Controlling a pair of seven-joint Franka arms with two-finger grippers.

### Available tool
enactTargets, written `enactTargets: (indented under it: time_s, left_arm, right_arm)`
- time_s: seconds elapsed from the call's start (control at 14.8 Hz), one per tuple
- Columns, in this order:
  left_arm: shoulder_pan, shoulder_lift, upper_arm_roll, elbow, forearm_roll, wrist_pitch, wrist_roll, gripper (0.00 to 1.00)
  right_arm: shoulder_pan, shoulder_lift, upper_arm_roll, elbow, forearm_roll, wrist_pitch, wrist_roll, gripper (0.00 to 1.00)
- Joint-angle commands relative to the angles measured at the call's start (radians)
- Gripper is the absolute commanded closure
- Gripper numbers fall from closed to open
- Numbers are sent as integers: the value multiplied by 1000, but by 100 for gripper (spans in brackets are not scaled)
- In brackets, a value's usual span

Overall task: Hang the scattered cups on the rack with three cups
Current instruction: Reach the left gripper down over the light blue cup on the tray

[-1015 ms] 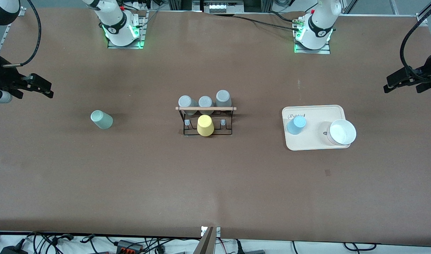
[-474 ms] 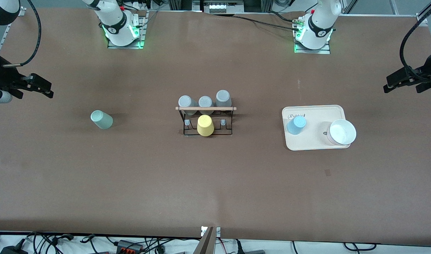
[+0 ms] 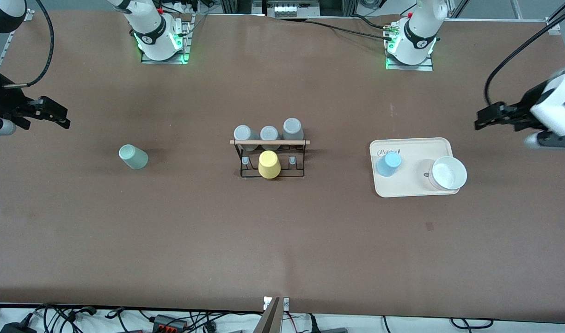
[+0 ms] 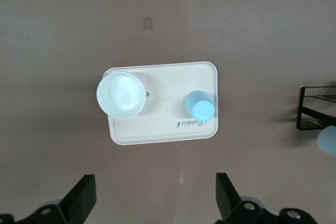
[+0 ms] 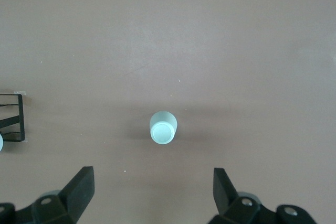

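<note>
The pale mint green cup [image 3: 133, 157] lies on the table toward the right arm's end and shows in the right wrist view [image 5: 163, 128]. The light blue cup [image 3: 388, 164] stands on a cream tray [image 3: 416, 148] and shows in the left wrist view [image 4: 200, 105]. The black wire rack [image 3: 269, 142] at mid-table holds three grey tumblers and a yellow tumbler [image 3: 269, 164]. My right gripper [image 3: 60, 115] is open and empty, raised at the table's end, apart from the mint cup. My left gripper [image 3: 485, 118] is open and empty, raised over the table beside the tray.
A white bowl [image 3: 449, 173] sits on the tray beside the blue cup and shows in the left wrist view [image 4: 121, 95]. Two front pegs of the rack, on either side of the yellow tumbler, carry no cup. The rack's edge shows in both wrist views [image 4: 315, 108] [image 5: 13, 116].
My left gripper has moved in from the table's end toward the tray. The right arm, the cups and the rack have not moved.
</note>
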State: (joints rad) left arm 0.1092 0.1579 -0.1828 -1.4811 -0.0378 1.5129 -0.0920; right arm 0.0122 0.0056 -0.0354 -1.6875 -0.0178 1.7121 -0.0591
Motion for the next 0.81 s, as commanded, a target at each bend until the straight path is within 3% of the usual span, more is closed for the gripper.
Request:
enactTargets:
  time_s: [0.0, 0.41, 0.74]
  left_arm:
    - [-3, 0, -46, -109, -8, 113, -80, 0]
    - [-8, 18, -105, -370, -5, 389, -161, 0]
    - [-39, 120, -119, -478, 3, 610, -253, 0]
  right_arm:
    - [-1, -9, 2, -1, 15, -5, -8, 0]
    - [-3, -9, 2, -1, 15, -5, -8, 0]
    - [-3, -9, 2, -1, 15, -6, -8, 0]
